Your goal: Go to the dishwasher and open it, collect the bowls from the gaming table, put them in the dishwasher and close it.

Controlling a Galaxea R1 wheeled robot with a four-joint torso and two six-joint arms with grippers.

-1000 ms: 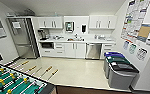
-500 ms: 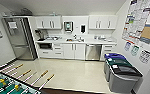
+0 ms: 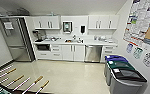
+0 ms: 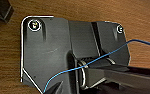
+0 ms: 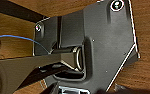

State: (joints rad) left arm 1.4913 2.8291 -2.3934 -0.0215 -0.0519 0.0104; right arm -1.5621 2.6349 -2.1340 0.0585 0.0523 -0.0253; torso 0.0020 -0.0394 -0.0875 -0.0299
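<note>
The dishwasher (image 3: 93,53) is the brushed steel front under the white counter, right of the middle, at the far side of the room. Its door is shut and its bar handle runs along the top. A stretch of pale floor lies between me and it. The bowls are out of view, and the gaming table is partly in view at the lower left. In both wrist views the dark robot plate hangs over a brown wood-grain surface, with a thin blue cable (image 4: 96,62) across it.
A table-football table's rods with wooden handles (image 3: 23,83) jut in at the lower left. Several lidded waste bins (image 3: 123,75) line the right wall under posters (image 3: 141,25). A tall steel fridge (image 3: 16,40) stands at the far left, with white cabinets (image 3: 71,52) along the back.
The whole head view has shifted: the camera has moved forward. The table-football table has slid further out at the lower left, and the kitchen units look slightly nearer.
</note>
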